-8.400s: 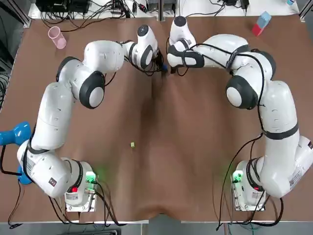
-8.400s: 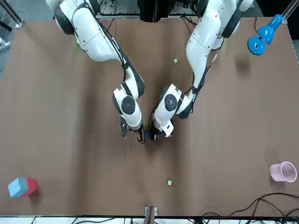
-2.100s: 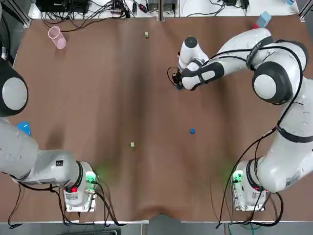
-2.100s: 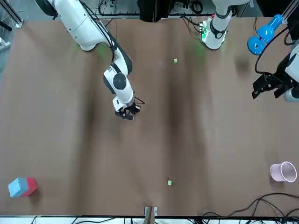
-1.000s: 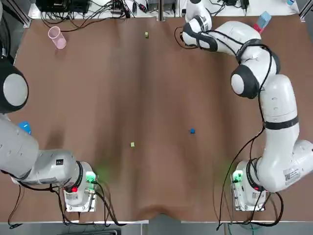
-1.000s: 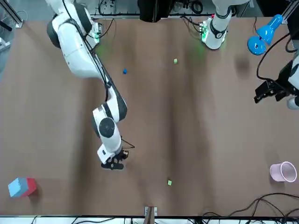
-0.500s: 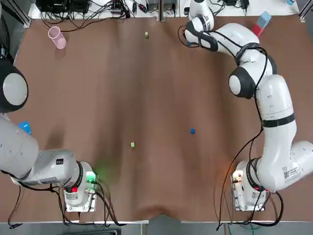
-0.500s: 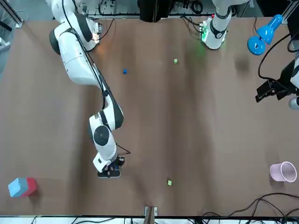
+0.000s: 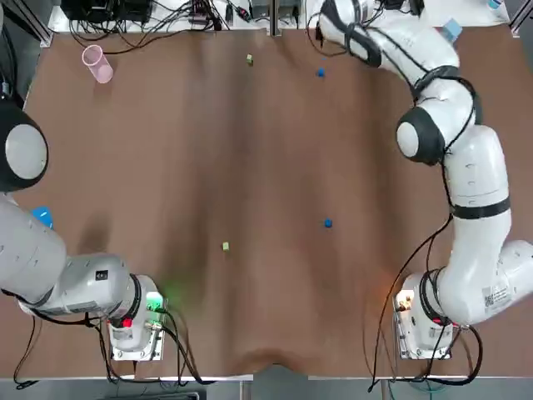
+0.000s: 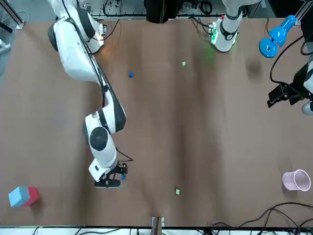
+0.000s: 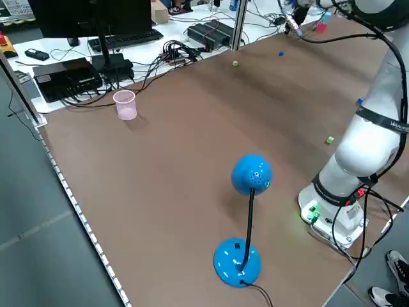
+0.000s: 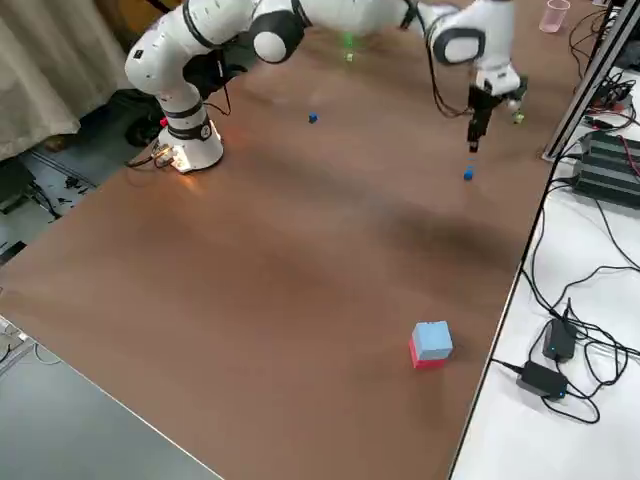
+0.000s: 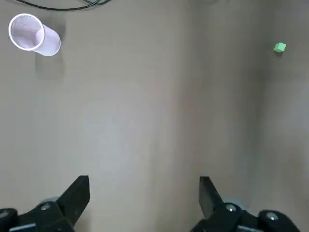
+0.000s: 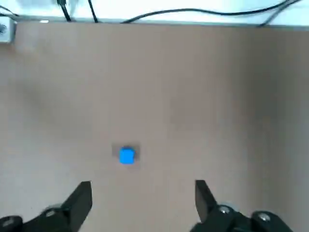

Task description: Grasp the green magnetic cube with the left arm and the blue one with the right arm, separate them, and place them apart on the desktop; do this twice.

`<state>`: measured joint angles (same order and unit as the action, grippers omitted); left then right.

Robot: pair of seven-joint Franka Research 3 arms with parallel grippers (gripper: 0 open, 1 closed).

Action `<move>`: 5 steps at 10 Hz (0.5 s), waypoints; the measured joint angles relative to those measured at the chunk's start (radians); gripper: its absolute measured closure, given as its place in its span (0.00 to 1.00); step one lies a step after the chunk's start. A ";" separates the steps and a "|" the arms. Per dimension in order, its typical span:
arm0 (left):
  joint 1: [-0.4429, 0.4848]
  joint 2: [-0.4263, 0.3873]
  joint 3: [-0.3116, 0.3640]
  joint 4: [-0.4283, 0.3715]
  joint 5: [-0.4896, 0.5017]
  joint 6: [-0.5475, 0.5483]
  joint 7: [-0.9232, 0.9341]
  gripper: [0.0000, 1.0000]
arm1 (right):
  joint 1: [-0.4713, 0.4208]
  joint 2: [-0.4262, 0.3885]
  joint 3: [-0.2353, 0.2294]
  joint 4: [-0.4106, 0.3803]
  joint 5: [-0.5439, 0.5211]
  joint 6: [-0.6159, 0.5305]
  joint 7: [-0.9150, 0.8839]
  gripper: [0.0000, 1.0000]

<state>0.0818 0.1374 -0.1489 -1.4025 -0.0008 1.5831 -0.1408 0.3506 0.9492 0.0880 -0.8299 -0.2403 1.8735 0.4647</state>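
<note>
**Four cubes lying apart on surface point(image 9: 166, 150)**

Left gripper point(image 13: 144, 181): jaws apart, aloft, base-side of pink cup point(image 9: 97, 63).
Near green cube point(image 9: 225, 246): right of cup, well base-side.
Far green cube point(image 9: 249, 59): right again, level with cup.
Far blue cube point(image 9: 320, 73): farther right, about level with cup.
Near blue cube point(image 9: 327, 222): same reach, base-side.
Right gripper point(image 14: 142, 186): jaws apart, farthest right of cup.

1. The counter point(image 9: 166, 150) is open across its middle.
2. Four tiny cubes point(image 9: 328, 222) lie well apart.
3. A cup point(image 9: 97, 63), lamp point(image 11: 250, 175) and block point(image 12: 430, 345) stand near the edges.
4. The right arm point(image 9: 470, 175) spans the right side.
</note>
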 joint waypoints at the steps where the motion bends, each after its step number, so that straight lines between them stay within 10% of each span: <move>1: 0.000 0.000 0.000 0.000 0.000 0.000 0.000 0.00 | 0.000 -0.078 0.004 -0.005 0.001 -0.101 -0.006 0.05; 5: 0.001 0.002 0.000 0.000 0.000 -0.001 0.000 0.00 | -0.072 -0.509 0.005 -0.331 0.081 -0.196 -0.105 0.04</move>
<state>0.0831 0.1397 -0.1484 -1.4029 -0.0008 1.5822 -0.1410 0.2782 0.4407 0.0933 -1.1607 -0.1594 1.6774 0.3598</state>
